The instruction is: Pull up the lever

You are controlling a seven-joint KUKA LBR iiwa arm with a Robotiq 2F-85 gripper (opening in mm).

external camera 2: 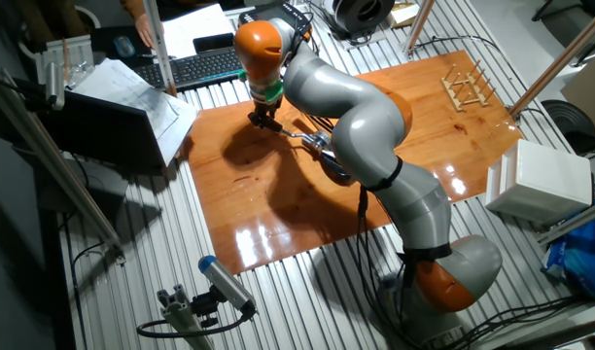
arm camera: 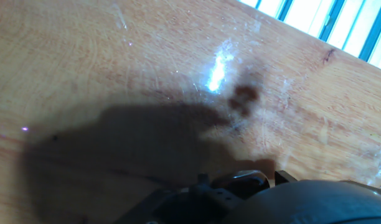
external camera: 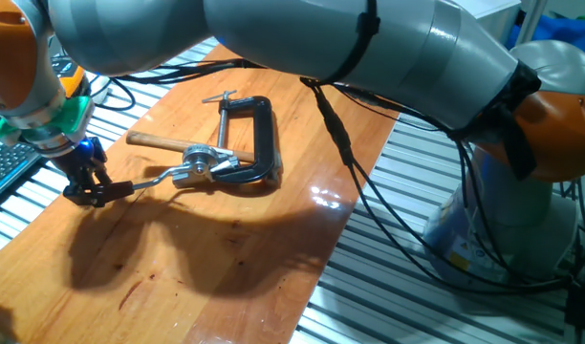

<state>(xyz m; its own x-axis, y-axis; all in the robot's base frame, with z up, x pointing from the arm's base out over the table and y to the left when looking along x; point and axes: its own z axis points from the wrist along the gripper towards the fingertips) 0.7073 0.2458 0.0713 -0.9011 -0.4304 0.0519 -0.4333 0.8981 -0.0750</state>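
The lever [external camera: 154, 178] is a thin bent silver arm that runs left from a small silver hub [external camera: 199, 168] on the wooden board. My gripper [external camera: 94, 194] sits at the arm's left end, and its black fingers are closing around the knob end, so the knob is mostly hidden. The other fixed view shows the gripper [external camera 2: 263, 120] at the board's far edge with the lever [external camera 2: 296, 134] leading to the hub. The hand view shows only blurred board [arm camera: 116, 74], shadow and a dark shape at the bottom.
A black C-clamp [external camera: 257, 143] holds the hub, and a pale wooden-handled hammer [external camera: 163, 141] lies behind it. A keyboard [external camera 2: 195, 66] and papers [external camera 2: 132, 97] lie beyond the board. A wooden rack [external camera 2: 466, 86] and a white box [external camera 2: 541, 180] stand at the right. Cables hang from the arm.
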